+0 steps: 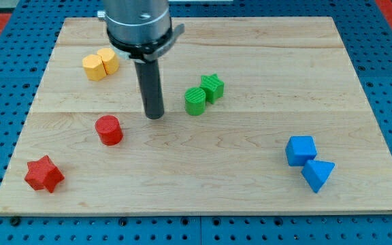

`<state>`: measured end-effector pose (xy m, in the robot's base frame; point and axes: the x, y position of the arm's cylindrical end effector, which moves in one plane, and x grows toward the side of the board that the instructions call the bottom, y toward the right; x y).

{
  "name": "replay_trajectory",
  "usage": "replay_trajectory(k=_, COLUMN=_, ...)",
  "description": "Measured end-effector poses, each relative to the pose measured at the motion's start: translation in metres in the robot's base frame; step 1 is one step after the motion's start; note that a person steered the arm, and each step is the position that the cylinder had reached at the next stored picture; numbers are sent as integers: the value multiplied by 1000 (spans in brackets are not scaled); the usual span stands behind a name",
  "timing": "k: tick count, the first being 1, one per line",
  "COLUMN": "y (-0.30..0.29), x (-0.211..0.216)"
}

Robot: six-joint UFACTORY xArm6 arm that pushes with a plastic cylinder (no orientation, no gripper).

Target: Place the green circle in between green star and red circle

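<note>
The green circle lies near the board's middle, touching the green star at its upper right. The red circle lies to the left and a little lower. My tip rests on the board between the red circle and the green circle, closer to the green circle, about a block's width to its left and slightly lower. The tip touches no block.
Two yellow blocks sit together at the upper left. A red star lies at the lower left. A blue cube and a blue triangle sit together at the lower right. The wooden board lies on a blue pegboard.
</note>
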<state>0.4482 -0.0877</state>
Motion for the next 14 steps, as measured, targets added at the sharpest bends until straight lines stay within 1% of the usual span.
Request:
replay_trajectory(k=1, y=-47, x=21)
replay_trajectory(k=2, y=-68, x=44)
replay_trajectory(k=3, y=-14, x=36)
replay_trajectory(k=4, y=102, x=27)
replay_trajectory(k=5, y=164, x=-19)
replay_trajectory(k=6, y=122, x=-30)
replay_trajectory(k=7, y=48, x=-23)
replay_trajectory(k=8, y=40, x=-23)
replay_trajectory(k=9, y=19, x=-24)
replay_trajectory(k=10, y=-12, x=1)
replay_trajectory(k=11, y=-5, x=-23)
replay_trajectory(k=12, y=-22, x=-45)
replay_trajectory(k=13, y=-17, x=-59)
replay_trajectory(k=14, y=-19, x=-8)
